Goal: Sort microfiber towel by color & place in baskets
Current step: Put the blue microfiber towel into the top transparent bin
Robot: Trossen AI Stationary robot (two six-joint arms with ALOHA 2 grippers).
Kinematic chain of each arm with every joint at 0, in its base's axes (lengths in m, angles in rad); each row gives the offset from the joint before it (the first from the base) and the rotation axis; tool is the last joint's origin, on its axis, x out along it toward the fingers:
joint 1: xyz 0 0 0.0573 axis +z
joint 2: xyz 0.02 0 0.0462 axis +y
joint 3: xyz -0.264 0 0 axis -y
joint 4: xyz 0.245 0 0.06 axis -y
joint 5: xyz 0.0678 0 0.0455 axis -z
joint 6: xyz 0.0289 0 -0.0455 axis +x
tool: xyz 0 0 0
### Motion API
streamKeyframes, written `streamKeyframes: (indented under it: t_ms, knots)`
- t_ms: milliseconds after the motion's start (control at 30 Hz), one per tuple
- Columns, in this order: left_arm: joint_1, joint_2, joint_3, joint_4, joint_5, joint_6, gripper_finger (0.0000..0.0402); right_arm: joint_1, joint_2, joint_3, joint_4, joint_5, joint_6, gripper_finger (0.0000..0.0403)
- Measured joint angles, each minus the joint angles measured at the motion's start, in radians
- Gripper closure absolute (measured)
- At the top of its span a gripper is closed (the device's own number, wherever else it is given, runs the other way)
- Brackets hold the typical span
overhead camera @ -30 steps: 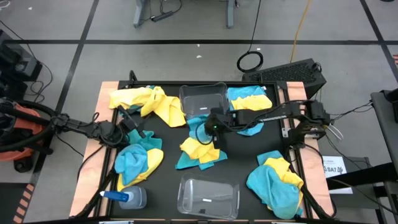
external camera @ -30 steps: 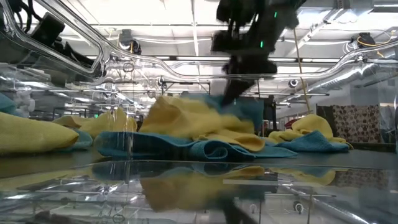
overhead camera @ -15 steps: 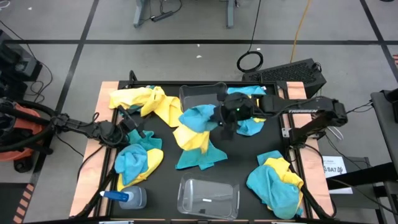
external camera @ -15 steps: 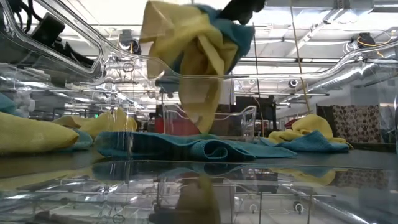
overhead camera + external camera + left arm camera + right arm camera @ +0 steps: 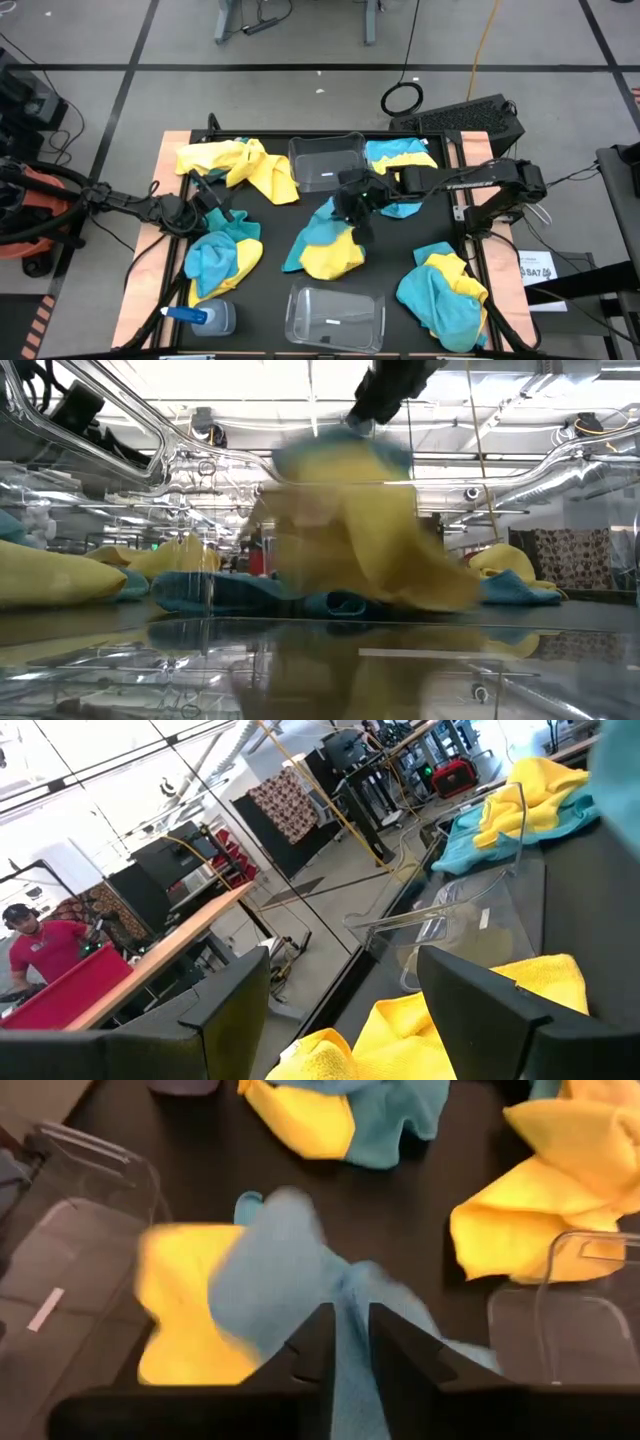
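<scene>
My right gripper (image 5: 350,205) is above the table's middle, shut on a turquoise towel (image 5: 325,240) that hangs with a yellow towel (image 5: 185,1315) beside it; one bundle or two layers, I cannot tell. The bundle is blurred in the low view (image 5: 350,530). One clear basket (image 5: 327,162) stands at the far middle, the other (image 5: 335,318) at the near middle. My left gripper (image 5: 205,195) is open at the left, and in its wrist view (image 5: 345,1020) its fingers stand apart over a yellow towel (image 5: 460,1010). My right gripper pinches a bunched turquoise part of the towel (image 5: 345,1295) between its two fingers (image 5: 400,1355), coming from above and pointing down. The bundle hangs below the fingers and spreads out toward the near side. Whether its lower end touches the table, I cannot tell.
Mixed yellow and turquoise towel piles lie at the far left (image 5: 235,165), near left (image 5: 222,258), far right (image 5: 400,160) and near right (image 5: 445,290). A turquoise towel (image 5: 298,262) lies under the hanging bundle. A clear spray bottle (image 5: 205,318) lies at the near left corner.
My right gripper took the towel bundle from the middle pile and lifted it up toward the far basket. It has then swung back toward the near edge and lower, the bundle opening out below it. One turquoise towel has stayed on the table.
</scene>
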Motion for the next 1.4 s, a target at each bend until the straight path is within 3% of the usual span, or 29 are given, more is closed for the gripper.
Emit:
streamKeyframes:
  t_ms: [100,233,300,500,700,833,967,1167,1267,1400]
  knots:
    - [0.0,0.0,0.0,0.0,0.0,0.0,0.0142,0.01,0.028,0.0,-0.018,0.023,-0.015,0.0337]
    - [0.0,0.0,0.0,0.0,0.0,0.0,0.0142,0.031,0.072,0.0,-0.038,0.022,-0.049,0.0389]
    - [0.0,0.0,0.0,0.0,0.0,0.0,0.0142,0.039,0.095,0.0,-0.039,0.023,-0.05,0.0394]
    - [0.0,0.0,0.0,0.0,0.001,0.0,0.0142,0.055,0.164,0.0,-0.089,0.15,-0.053,0.0303]
    - [0.0,0.0,0.0,0.0,0.001,0.0,0.0142,0.054,0.215,-0.002,-0.108,0.087,-0.037,0.0184]
    - [0.0,0.0,0.0,0.0,0.001,0.0,0.0142,0.055,0.233,-0.002,-0.105,0.077,-0.041,0.016]
    - [0.0,0.0,0.0,0.0,0.001,0.0,0.0142,0.061,0.235,-0.002,-0.103,0.072,-0.07,0.0218]
    - [0.0,0.0,0.0,0.0,0.001,0.0,0.0142,0.068,0.235,-0.002,-0.112,0.061,-0.143,0.0385]
    - [0.0,0.0,0.0,0.0,0.002,0.0,0.0142,0.068,0.235,-0.002,-0.114,0.07,-0.148,0.0393]
    - [0.0,0.0,0.0,0.0,0.002,0.0,0.0142,0.074,0.208,-0.002,-0.122,0.16,-0.167,0.04]
